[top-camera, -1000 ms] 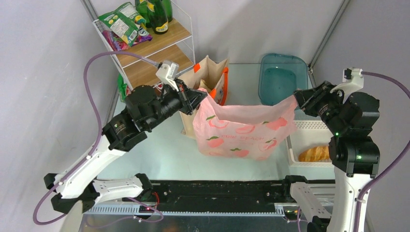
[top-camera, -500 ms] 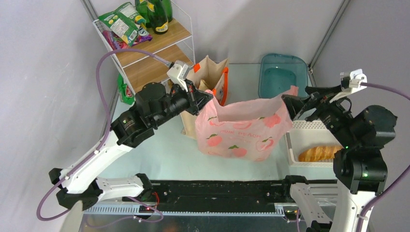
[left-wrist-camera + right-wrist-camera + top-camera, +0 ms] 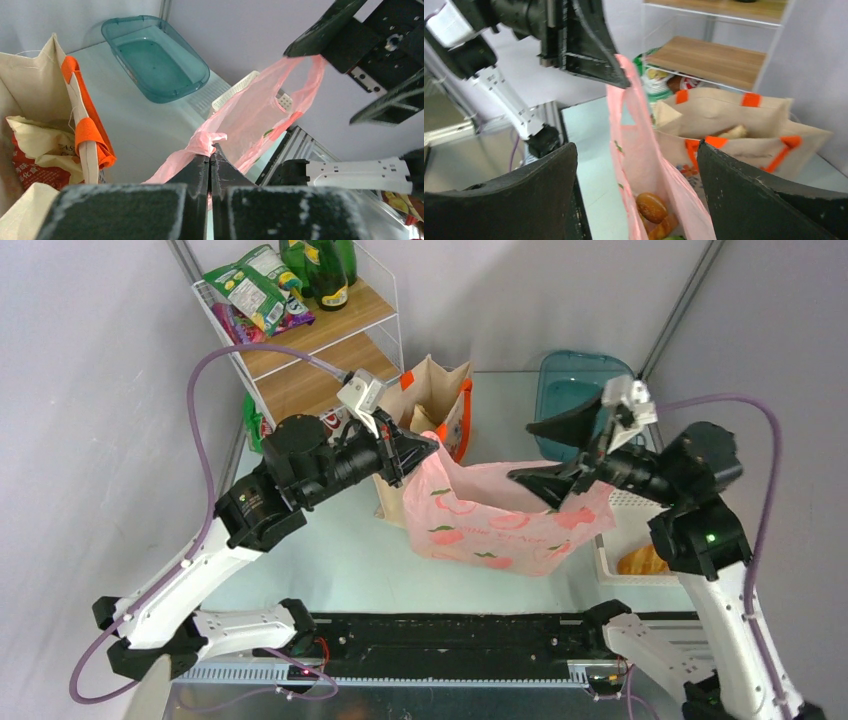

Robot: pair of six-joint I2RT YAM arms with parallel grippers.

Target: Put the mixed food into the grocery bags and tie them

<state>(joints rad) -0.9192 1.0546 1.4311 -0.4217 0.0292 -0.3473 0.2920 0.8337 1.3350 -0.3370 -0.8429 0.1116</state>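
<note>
While the left gripper (image 3: 430,445) clamps one handle of the pink bag (image 3: 500,525), the bag sags over the table (image 3: 330,560) just beside the beige tote (image 3: 440,390). The right gripper (image 3: 525,452) hangs above it, jaws spread wide and holding nothing. Bread rolls (image 3: 651,207) lie inside the pink bag (the right wrist view shows them); another roll (image 3: 640,560) sits in the white basket (image 3: 606,565).

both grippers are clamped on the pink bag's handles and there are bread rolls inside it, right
Not quite. Only the left gripper is clamped on the pink bag. The right gripper is open, its jaws wide on either side of the bag, as the right wrist view shows. The bread rolls are inside it.
</note>
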